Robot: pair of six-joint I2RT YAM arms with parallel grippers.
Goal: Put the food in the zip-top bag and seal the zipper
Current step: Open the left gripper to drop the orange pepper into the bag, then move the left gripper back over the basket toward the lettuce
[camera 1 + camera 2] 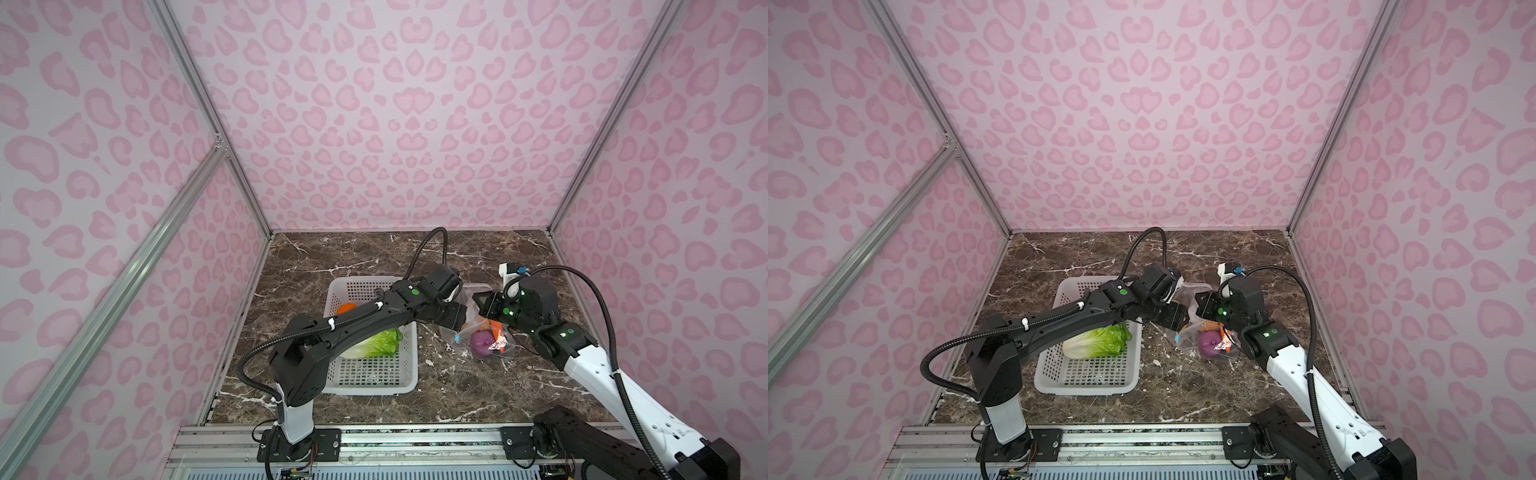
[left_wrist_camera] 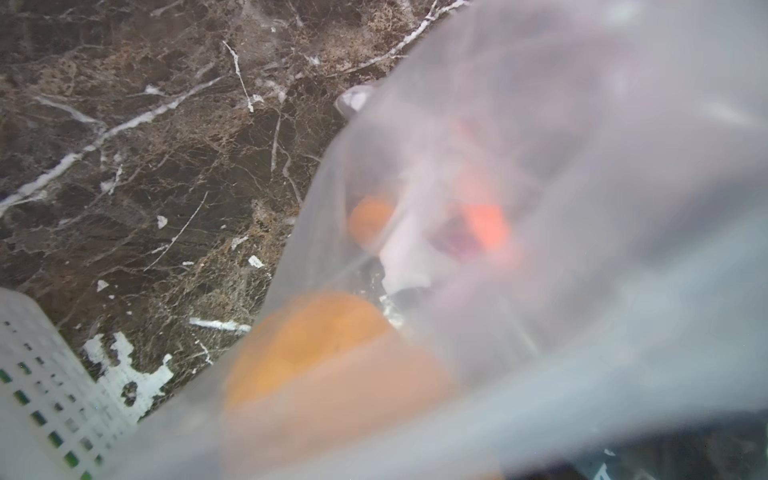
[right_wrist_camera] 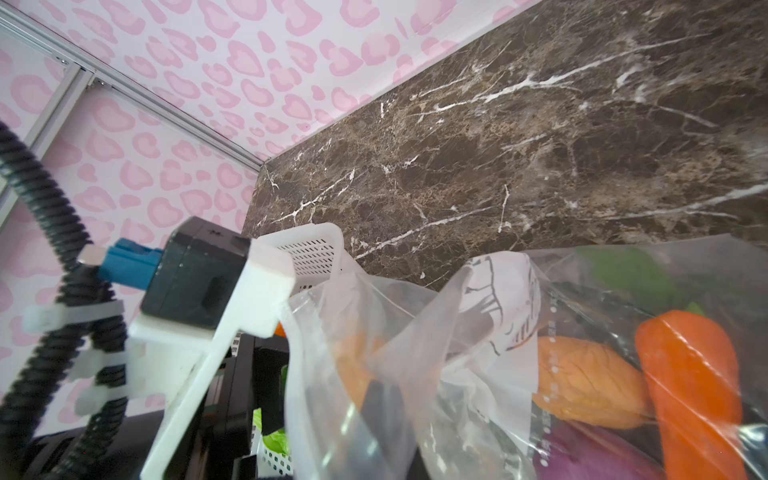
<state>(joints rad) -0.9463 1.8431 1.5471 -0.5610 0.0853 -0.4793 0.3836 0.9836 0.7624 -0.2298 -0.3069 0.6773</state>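
With right jaws pinched on the raised bag (image 3: pixel 478 374) beside the basket (image 1: pixel 368 388) and left jaws hidden inside, spread untellable, drop the orange round (image 2: pixel 316 345) deep, then back out straight.

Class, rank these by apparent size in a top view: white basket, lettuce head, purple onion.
Largest to smallest:
1. white basket
2. lettuce head, partly hidden under the left arm
3. purple onion

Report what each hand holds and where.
Right hand: shut, apparently on the zip-top bag, at its raised mouth edge. Left hand: inside the bag by an orange round; grip cannot be told.
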